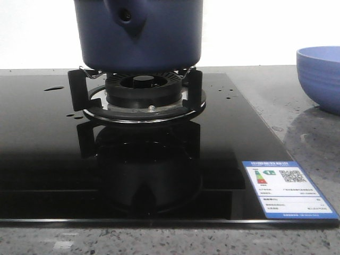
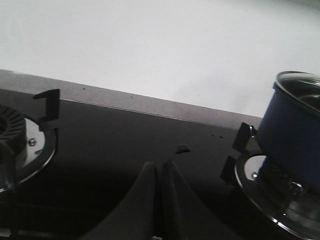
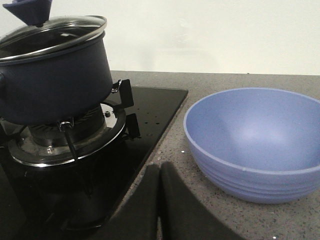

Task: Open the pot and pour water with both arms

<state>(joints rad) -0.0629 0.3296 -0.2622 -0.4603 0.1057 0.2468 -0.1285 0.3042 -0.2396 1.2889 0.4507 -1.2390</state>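
Note:
The dark navy pot (image 1: 139, 34) stands on the burner grate (image 1: 135, 95) of the black glass hob, its side stub with a round hole facing the front camera. The right wrist view shows the pot (image 3: 52, 80) with a glass lid (image 3: 52, 31) on it, and it stands off to one side in the left wrist view (image 2: 292, 130). Water shows only as small drops (image 1: 53, 88) on the hob. My left gripper (image 2: 159, 167) is shut and empty above the hob between two burners. Also shut and empty, my right gripper (image 3: 159, 170) hovers over the counter between hob and bowl. Neither gripper appears in the front view.
A lighter blue bowl (image 3: 255, 142) stands empty on the grey stone counter right of the hob, and its edge shows in the front view (image 1: 320, 77). A second burner (image 2: 22, 145) lies to the left. An energy label (image 1: 287, 195) is stuck on the hob's front right corner.

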